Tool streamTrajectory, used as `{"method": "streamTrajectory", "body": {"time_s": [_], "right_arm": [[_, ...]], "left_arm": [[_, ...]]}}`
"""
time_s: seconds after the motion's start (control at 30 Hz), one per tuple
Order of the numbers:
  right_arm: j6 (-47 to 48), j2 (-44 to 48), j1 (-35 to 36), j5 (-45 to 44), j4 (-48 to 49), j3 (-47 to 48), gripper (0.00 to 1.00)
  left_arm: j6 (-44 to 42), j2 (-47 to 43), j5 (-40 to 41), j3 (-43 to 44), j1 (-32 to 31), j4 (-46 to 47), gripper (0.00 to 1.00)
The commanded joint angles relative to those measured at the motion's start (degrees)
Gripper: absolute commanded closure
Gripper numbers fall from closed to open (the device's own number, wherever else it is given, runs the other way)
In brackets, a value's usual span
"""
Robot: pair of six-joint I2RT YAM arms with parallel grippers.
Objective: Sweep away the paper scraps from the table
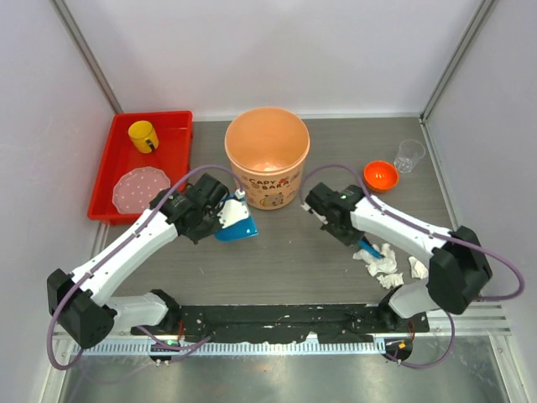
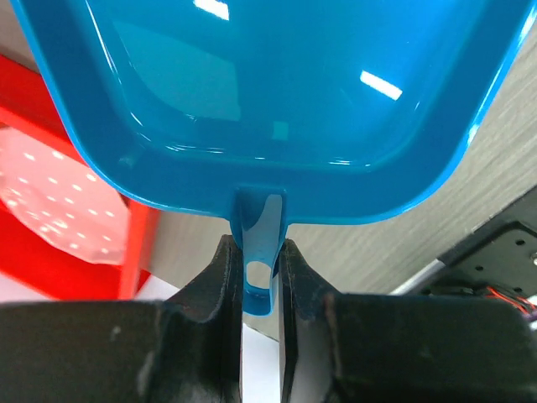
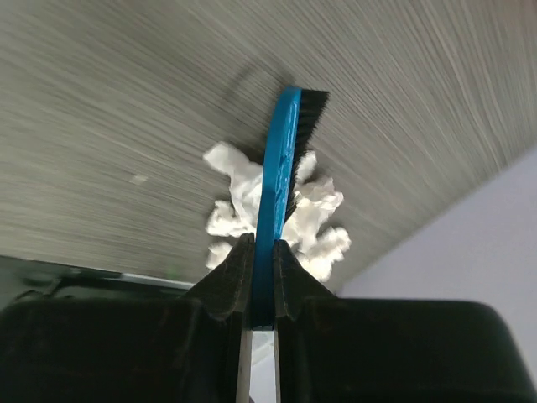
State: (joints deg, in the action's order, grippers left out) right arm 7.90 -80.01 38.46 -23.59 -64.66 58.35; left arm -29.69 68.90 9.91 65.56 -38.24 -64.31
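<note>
My right gripper [image 3: 258, 252] is clamped on the blue brush [image 3: 281, 151], which points straight out from the jaws, bristles at the far tip. It hides the middle of the paper scraps [image 1: 383, 262], clumped near-right on the table [image 1: 294, 252]. My left gripper [image 2: 254, 252] pinches the handle of the blue dustpan [image 2: 277, 92], whose front edge is cut off.

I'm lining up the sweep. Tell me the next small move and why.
Probably lower the dustpan, gripped by its handle in the left tool, onto the table beside the paper scraps. It is by the bucket, well apart from them, while the brush in the right tool is over the pile with nothing to sweep into.
</note>
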Motion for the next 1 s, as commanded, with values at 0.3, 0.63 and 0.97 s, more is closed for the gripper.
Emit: {"method": "streamTrajectory", "body": {"time_s": [0.3,0.63,0.97], "right_arm": [[-15.1,-11.3,7.5,30.9,16.8,13.9,0.99],[-24.9,-6.1,15.1,31.1,30.3,17.2,0.99],[-24.9,1.0,15.8,12.5,14.7,23.4,0.99]], "left_arm": [[1.6,-1.6,-4.9,-6.9,8.2,2.2,1.0],[-3.5,1.7,-13.0,-12.4,8.1,1.7,1.0],[-7.1,8.5,-8.4,-14.1,6.2,3.8,1.0]]}}
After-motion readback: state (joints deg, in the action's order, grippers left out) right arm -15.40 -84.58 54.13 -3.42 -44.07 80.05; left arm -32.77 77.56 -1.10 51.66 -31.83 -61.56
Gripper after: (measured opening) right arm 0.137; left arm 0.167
